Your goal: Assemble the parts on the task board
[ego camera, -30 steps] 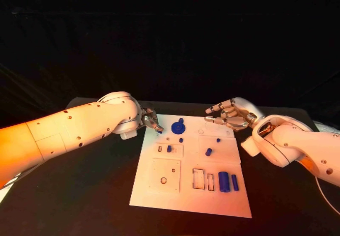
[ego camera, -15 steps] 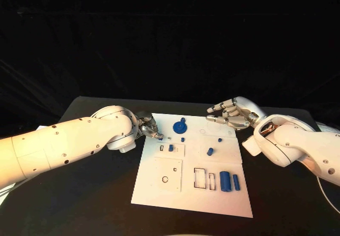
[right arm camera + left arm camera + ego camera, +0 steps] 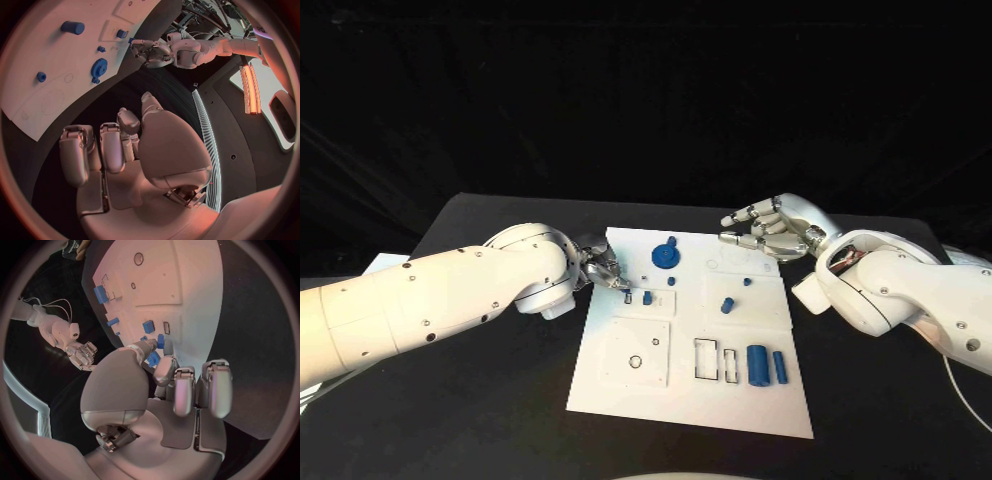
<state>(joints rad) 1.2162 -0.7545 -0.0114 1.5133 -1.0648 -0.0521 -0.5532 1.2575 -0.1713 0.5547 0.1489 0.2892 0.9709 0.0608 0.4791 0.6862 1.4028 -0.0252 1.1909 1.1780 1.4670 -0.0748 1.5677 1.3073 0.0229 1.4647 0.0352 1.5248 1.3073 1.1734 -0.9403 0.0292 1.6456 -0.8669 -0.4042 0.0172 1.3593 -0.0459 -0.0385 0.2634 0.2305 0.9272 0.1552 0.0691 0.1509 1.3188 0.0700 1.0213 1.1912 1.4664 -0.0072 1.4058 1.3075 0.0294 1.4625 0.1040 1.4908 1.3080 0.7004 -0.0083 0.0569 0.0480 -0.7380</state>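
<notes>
— Where was the board (image 3: 678,395)?
— Mid-tabletop (image 3: 473,400), blue parts (image 3: 756,367) on it.
— The left robot hand (image 3: 600,263)?
— At the board's left edge, fingers curled; whether it held anything, I couldn't tell.
— The right robot hand (image 3: 773,230)?
— Past the far corner, curled, holding nothing.

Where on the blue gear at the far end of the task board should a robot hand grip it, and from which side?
Grip the blue gear by its toothed rim, coming from above. It appears to lie flat on the task board, so probably only the rim and top offer purchase. The right hand looks empty.
</notes>
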